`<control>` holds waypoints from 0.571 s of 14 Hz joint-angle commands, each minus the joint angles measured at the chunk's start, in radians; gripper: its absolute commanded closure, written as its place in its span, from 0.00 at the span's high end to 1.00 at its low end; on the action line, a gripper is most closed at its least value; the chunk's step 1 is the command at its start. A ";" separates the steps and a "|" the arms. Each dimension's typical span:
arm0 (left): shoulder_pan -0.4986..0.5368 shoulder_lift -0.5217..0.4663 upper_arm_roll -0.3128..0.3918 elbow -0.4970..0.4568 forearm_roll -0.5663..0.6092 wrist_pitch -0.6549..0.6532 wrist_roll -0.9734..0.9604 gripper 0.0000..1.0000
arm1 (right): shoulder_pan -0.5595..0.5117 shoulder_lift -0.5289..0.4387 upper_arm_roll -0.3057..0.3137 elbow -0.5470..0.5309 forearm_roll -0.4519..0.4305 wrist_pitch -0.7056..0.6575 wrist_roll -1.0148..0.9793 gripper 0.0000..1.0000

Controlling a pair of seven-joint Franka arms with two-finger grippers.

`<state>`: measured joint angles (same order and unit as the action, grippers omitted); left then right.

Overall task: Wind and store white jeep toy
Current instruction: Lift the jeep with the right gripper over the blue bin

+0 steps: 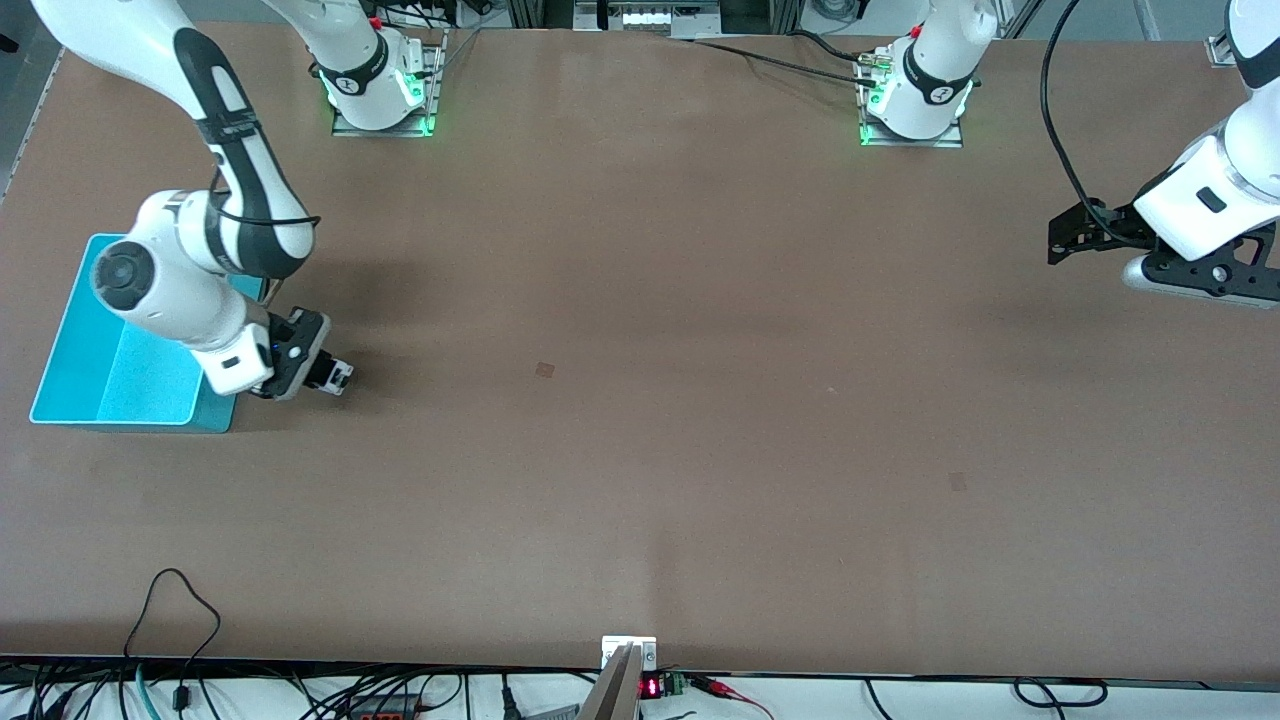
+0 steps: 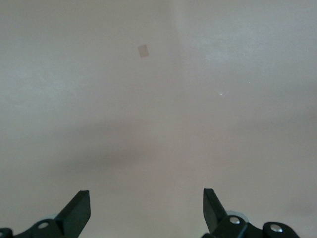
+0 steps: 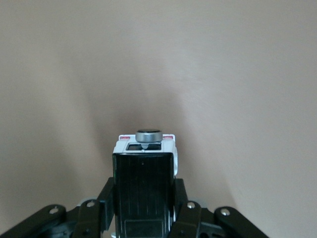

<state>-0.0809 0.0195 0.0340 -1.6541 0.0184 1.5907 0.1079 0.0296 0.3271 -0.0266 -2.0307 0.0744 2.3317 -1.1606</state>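
Observation:
My right gripper (image 1: 322, 372) is shut on the white jeep toy (image 1: 335, 375), low over the brown table just beside the cyan bin (image 1: 110, 375). In the right wrist view the jeep (image 3: 144, 173) shows its black roof panel and a spare wheel at its end, with my fingers (image 3: 106, 198) pressed against both its sides. My left gripper (image 1: 1060, 240) is open and empty, held above the table at the left arm's end; in the left wrist view its fingertips (image 2: 79, 210) stand wide apart over bare table.
The cyan bin is open-topped, at the right arm's end of the table, partly hidden under my right arm. Small dark marks (image 1: 545, 369) lie on the tabletop. Cables run along the table edge nearest the front camera.

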 commanded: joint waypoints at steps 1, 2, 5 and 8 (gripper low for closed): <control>0.003 -0.012 -0.003 0.007 0.008 -0.018 -0.004 1.00 | -0.016 -0.026 -0.018 0.084 -0.008 -0.145 0.224 0.00; 0.001 -0.012 -0.003 0.007 0.008 -0.018 -0.004 1.00 | -0.016 -0.031 -0.035 0.099 -0.011 -0.169 0.305 0.00; 0.001 -0.012 -0.003 0.007 0.008 -0.020 -0.004 1.00 | -0.016 -0.033 -0.100 0.147 -0.011 -0.232 0.384 0.00; 0.001 -0.012 -0.005 0.008 0.008 -0.020 -0.004 1.00 | -0.014 -0.057 -0.163 0.144 -0.015 -0.236 0.466 0.00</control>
<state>-0.0812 0.0193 0.0336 -1.6533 0.0184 1.5902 0.1079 0.0157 0.2941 -0.1648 -1.8938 0.0723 2.1253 -0.7533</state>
